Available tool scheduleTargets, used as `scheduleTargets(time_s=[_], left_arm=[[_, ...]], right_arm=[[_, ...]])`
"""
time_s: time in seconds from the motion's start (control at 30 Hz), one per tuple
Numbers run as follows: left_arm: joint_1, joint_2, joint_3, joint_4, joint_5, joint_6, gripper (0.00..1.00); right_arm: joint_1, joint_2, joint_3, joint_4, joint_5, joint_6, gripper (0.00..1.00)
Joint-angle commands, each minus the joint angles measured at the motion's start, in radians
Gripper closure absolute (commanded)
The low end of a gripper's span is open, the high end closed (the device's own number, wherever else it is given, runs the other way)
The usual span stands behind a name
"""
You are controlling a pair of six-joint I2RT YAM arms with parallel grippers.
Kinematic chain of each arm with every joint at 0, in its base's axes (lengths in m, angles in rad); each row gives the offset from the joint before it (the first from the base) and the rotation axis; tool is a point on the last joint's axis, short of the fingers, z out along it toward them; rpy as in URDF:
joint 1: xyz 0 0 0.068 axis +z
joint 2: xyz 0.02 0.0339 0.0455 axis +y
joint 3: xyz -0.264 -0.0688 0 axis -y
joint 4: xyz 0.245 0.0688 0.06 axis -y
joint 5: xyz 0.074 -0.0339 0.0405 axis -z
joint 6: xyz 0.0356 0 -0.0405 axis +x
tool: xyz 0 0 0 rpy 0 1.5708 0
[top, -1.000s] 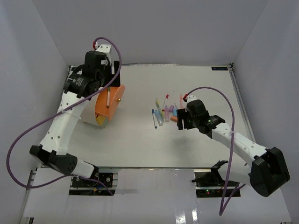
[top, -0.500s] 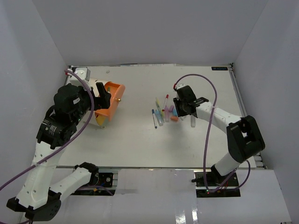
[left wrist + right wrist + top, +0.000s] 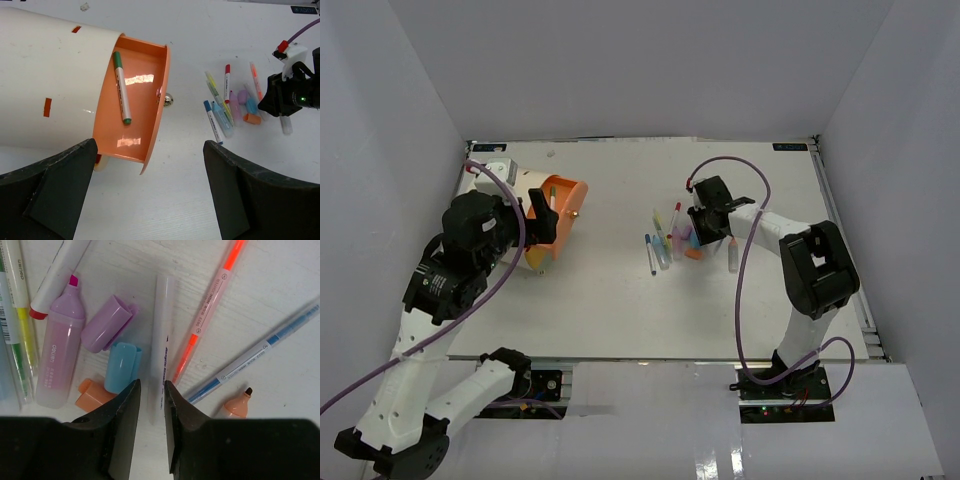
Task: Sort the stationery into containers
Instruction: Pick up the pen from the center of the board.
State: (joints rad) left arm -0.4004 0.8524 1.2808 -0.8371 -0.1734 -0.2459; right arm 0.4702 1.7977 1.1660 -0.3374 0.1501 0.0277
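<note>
Now that the left end effector (image 3: 150,150), spread wide, has backed off, the green pen (image 3: 121,87) lies in the orange drawer (image 3: 142,107); the right end effector (image 3: 152,400) is closing onto a white pen (image 3: 163,325) on the desk (image 3: 280,270), likely next.

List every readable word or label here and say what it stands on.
"deli": lilac highlighter.
"deli": yellow pen at the left edge.
Print on the orange pen, blue pen and white pen: too blurred to read.
Black label on the table, far edge: too small to read.
</note>
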Motion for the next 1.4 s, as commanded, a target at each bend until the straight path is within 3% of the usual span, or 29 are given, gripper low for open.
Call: scheduleTargets(time_s=[0.0,0.5,0.63,0.93,1.03,1.23,1.37], left_arm=[[0.003,-0.016,-0.015,0.015,0.012,-0.007,0.02],[0.005,-0.007,-0.026,0.018,0.040,-0.026,0.02],[0.005,-0.003,-0.003,0.020,0.057,-0.038,0.02],[0.005,0.072,0.116,0.027,0.172,-0.141,0.02],[0.005,0.111,0.155,0.064,0.284,-0.199,0.02],[0.002,0.238,0.170,0.199,0.437,-0.377,0.05],[-0.076,0.321,0.161,0.327,0.405,-0.461,0.08]], right_arm=[[-0.004,0.029,0.054,0.017,-0.029,-0.015,0.68],[-0.005,0.088,0.040,0.031,-0.020,-0.011,0.68],[-0.005,0.065,0.037,0.026,0.008,-0.011,0.82],[-0.005,-0.161,0.060,-0.034,0.029,-0.008,0.87],[-0.005,-0.274,0.051,-0.040,0.006,0.003,0.87],[-0.004,-0.498,-0.020,0.014,-0.139,0.089,0.87],[-0.002,-0.645,-0.091,0.113,-0.277,0.150,0.86]])
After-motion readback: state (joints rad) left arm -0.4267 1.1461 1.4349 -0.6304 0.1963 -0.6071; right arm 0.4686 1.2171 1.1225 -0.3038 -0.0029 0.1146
